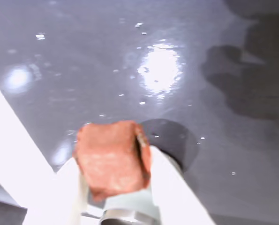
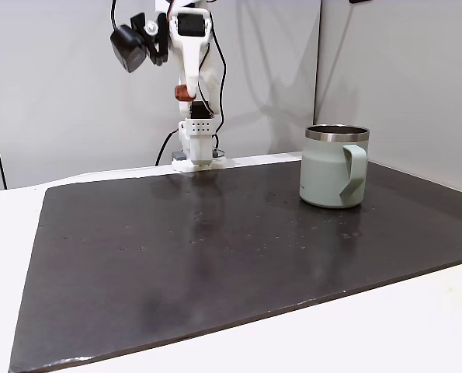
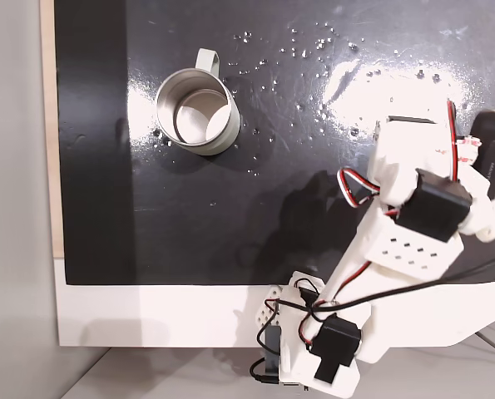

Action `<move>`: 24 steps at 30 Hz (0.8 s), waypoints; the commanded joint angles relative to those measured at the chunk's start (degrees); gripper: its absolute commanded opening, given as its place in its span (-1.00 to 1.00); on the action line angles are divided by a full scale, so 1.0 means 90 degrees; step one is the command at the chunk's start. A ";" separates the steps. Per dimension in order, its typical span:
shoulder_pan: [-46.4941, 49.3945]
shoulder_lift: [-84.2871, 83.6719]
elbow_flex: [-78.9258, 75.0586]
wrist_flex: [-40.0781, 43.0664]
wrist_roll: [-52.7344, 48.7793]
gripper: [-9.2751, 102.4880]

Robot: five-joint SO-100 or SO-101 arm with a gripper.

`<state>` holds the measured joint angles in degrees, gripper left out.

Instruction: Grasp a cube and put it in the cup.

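Wrist view: gripper point(image 1: 118, 183) jaws clamped on the cube point(image 1: 112, 157), carried high above the black mat point(image 2: 215, 233), apparently for clearance; cup point(image 2: 335, 167) stands near the mat's right edge.

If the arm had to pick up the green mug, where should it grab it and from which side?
A judgement: grip the loop handle of the mug, coming from the open side it juts toward, at the right in a fixed view. The mug stands upright and its body looks broad for the hand; the handle is narrow. Alternatively, pinch the steel rim from above.
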<state>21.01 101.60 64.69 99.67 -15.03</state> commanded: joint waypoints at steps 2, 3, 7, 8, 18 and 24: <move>-0.0078 0.0146 -0.0723 0.0039 0.0137 -0.66; -0.0107 0.0010 -0.0850 0.0039 0.0176 -0.66; -0.0420 -0.0713 -0.1670 0.0215 0.0371 -0.66; -0.0537 -0.0898 -0.1895 0.0283 0.0430 -0.66; -0.1934 -0.1582 -0.2734 0.0352 0.1084 -0.65; -0.2734 -0.2051 -0.3340 0.0361 0.1494 -0.65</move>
<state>-0.97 83.58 39.38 102.57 -3.25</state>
